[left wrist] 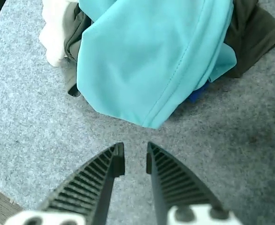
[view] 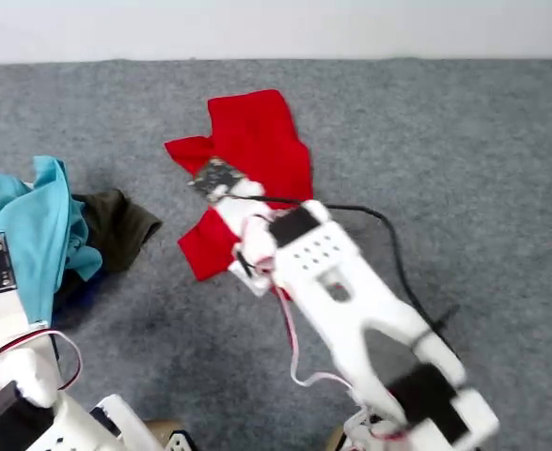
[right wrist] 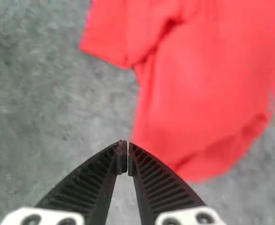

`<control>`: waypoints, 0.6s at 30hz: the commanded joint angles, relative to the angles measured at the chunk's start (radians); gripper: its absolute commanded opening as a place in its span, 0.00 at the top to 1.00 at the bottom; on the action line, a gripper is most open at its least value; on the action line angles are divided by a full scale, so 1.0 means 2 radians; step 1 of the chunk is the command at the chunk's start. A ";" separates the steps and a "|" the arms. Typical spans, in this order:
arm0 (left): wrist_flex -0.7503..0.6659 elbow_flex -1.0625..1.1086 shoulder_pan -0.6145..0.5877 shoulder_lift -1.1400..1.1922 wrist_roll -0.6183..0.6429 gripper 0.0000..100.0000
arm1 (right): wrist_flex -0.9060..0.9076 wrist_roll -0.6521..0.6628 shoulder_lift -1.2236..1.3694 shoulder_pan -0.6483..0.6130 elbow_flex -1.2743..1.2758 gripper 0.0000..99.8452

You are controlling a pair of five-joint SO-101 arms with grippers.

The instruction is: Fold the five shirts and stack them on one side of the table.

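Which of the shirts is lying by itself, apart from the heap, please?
The red shirt, alone mid-table; the teal shirt and dark olive shirt are heaped together.

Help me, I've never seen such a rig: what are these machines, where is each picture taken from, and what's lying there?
Two small white robot arms stand at a grey table. The high view looks down from above; the other two come from cameras on each wrist, looking past black jaws. The right arm hangs over a red shirt, jaws shut and empty. The left arm faces a heap: a teal shirt over a dark olive shirt. Its jaws are slightly open, holding nothing.
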 commanded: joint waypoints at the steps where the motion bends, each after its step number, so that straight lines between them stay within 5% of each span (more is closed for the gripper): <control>1: -0.014 -0.001 -0.002 -0.002 0.005 0.92 | -0.003 0.001 0.066 -0.013 -0.080 0.99; 11: -0.011 -0.001 -0.003 -0.002 0.005 0.92 | 0.001 -0.055 0.239 -0.022 -0.262 0.76; 18: -0.011 -0.001 -0.004 -0.002 0.005 0.92 | 0.001 -0.063 0.327 -0.040 -0.342 0.75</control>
